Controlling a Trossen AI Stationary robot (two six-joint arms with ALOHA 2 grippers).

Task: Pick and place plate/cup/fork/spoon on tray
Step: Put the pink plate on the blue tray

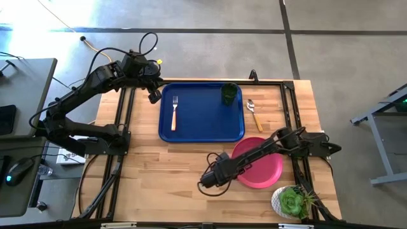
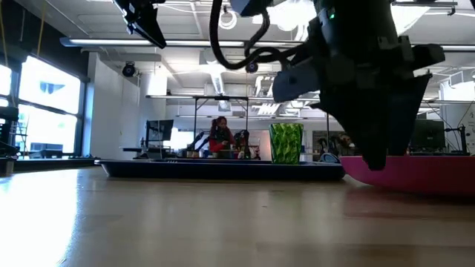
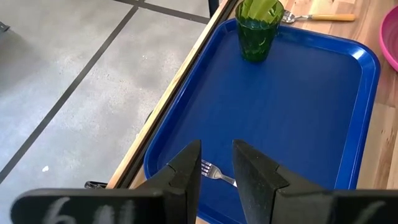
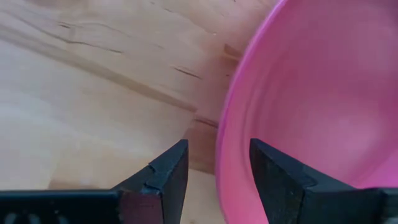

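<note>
Green cup [image 2: 286, 143] on blue tray [image 2: 223, 170]

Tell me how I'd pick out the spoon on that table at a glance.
Find the big dark blue tray at the table's far side. Just off its right edge, on bare wood, lies the spoon. Its rounded silver bowl sets it apart from the tined fork, which lies inside the tray.

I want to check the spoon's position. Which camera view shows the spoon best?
The high view shows it best: the whole spoon lies on the table right of the tray, bowl away from the plate. The left wrist view shows only part of it beyond the cup. The other views do not show it.
</note>
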